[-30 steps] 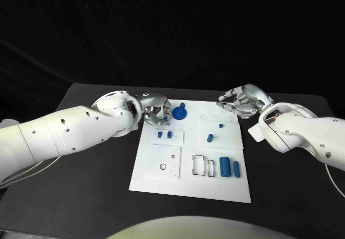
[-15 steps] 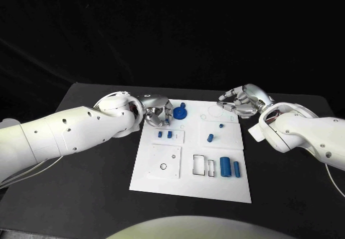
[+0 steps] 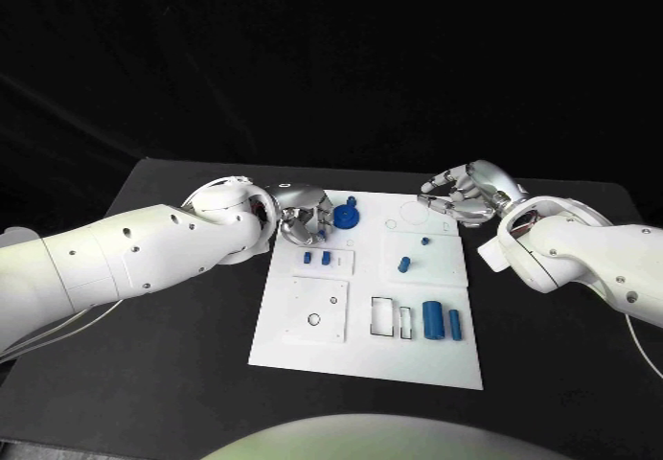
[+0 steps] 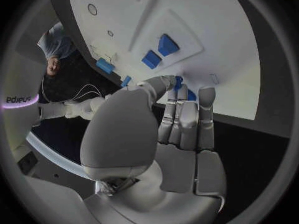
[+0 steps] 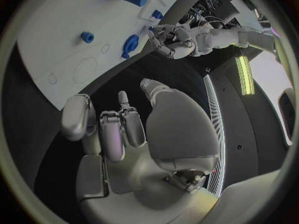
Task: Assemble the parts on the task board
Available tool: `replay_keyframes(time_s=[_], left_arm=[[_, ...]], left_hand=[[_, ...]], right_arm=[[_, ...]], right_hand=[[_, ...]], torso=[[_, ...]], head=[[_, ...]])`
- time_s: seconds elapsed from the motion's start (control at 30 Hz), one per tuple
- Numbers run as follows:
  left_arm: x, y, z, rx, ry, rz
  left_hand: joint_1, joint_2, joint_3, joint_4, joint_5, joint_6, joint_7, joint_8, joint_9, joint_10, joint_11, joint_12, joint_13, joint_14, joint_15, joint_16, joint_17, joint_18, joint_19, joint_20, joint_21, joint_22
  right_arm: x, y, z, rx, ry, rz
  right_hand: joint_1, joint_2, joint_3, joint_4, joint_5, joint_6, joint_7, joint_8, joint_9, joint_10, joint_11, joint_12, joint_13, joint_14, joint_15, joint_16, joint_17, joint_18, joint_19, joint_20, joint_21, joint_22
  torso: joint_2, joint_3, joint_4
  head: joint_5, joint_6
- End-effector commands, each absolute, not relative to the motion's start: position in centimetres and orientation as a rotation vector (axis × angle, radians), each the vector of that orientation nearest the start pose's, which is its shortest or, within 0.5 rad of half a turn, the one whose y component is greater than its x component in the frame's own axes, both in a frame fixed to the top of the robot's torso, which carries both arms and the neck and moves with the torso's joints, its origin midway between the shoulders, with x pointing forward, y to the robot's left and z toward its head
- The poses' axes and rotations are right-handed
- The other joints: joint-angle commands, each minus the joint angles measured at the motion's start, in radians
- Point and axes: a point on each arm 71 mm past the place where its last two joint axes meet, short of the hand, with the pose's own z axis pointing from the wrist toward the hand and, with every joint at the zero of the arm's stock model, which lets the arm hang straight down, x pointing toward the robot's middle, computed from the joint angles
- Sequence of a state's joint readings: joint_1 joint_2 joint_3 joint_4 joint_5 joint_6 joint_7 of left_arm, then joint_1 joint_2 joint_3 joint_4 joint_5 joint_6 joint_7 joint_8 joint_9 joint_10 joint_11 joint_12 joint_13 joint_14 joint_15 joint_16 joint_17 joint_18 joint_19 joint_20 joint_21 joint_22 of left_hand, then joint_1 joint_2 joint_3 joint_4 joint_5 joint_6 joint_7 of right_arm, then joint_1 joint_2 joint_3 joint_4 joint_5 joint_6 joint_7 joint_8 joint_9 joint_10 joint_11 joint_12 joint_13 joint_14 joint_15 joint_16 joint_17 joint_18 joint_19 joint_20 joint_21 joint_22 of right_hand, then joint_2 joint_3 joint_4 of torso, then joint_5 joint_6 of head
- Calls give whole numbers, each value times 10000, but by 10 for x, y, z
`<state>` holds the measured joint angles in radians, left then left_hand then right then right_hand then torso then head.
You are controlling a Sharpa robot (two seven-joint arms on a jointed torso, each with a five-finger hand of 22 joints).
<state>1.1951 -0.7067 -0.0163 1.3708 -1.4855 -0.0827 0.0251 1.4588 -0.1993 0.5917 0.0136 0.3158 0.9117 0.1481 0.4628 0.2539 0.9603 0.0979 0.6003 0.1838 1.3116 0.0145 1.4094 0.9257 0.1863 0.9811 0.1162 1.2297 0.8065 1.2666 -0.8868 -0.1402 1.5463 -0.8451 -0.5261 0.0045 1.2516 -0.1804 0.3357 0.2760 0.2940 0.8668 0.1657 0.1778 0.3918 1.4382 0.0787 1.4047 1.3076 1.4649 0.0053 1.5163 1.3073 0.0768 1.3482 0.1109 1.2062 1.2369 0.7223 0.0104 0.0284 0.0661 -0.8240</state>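
Already at the far left corner of the task board [image 3: 366,359], the left hand [image 3: 304,218] has its fingers curled together beside a blue round part [image 3: 346,218]; a bit of blue shows at its fingertips [image 4: 179,84] in the left wrist view, but I cannot tell whether it grips that part or only touches it. Across the board, the right hand [image 3: 468,195] hovers over the far right corner, fingers curled in and holding nothing.

Nearer in, two small blue blocks [image 3: 316,258] sit on a raised plate left of centre, a peg [image 3: 405,265] and a tiny blue piece [image 3: 424,241] stand mid-board, and two blue bars [image 3: 441,321] lie near the right edge beside unfilled rectangular slots [image 3: 391,318]. By my judgement the assembly is at an early stage: most parts remain unseated.
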Motion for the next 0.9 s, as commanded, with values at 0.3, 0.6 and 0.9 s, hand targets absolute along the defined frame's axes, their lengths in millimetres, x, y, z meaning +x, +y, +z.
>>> replay_keyframes(time_s=[0.3, 0.6, 0.9], left_arm=[[503, 160, -202, 3652, 18485, -7427], [503, 161, -203, 3644, 18546, -7398], [504, 160, -204, 3654, 18595, -7379]], left_hand=[[-39, 91, -11, -44, 12, 2, 79, -75, 17, 206, -110, 30, 5, 10, 21, -20, -33, -183, -41, 4, -44, -21], [-39, 103, -6, -44, 12, 10, 81, -82, 21, 213, -110, 22, 3, 9, 21, -23, -38, -194, -8, 7, -27, 20], [-151, 75, -83, 2, -45, 48, 81, -118, 43, 243, -109, -24, -11, 17, 32, -27, -53, -196, -18, 25, -57, -7]], right_arm=[[485, -228, -182, 4332, 16129, 8779], [485, -228, -182, 4332, 16124, 8777], [485, -228, -182, 4327, 16126, 8784]], right_hand=[[39, 91, 12, 60, 30, -62, -7, 81, -15, -69, 4, -48, 801, 708, -3, -59, 1209, 195, -57, -10, -59, -2], [39, 91, 12, 60, 30, -62, -7, 81, -15, -69, 4, -48, 801, 708, -3, -59, 1209, 195, -57, -10, -59, -2], [39, 91, 12, 60, 30, -62, -7, 81, -15, -69, 4, -48, 801, 708, -3, -59, 1209, 195, -57, -10, -59, -2]], torso=[[-4, 4, 8], [-2, 3, 11], [-3, 0, 5]], head=[[-1, -19], [9, -23], [22, -27]])
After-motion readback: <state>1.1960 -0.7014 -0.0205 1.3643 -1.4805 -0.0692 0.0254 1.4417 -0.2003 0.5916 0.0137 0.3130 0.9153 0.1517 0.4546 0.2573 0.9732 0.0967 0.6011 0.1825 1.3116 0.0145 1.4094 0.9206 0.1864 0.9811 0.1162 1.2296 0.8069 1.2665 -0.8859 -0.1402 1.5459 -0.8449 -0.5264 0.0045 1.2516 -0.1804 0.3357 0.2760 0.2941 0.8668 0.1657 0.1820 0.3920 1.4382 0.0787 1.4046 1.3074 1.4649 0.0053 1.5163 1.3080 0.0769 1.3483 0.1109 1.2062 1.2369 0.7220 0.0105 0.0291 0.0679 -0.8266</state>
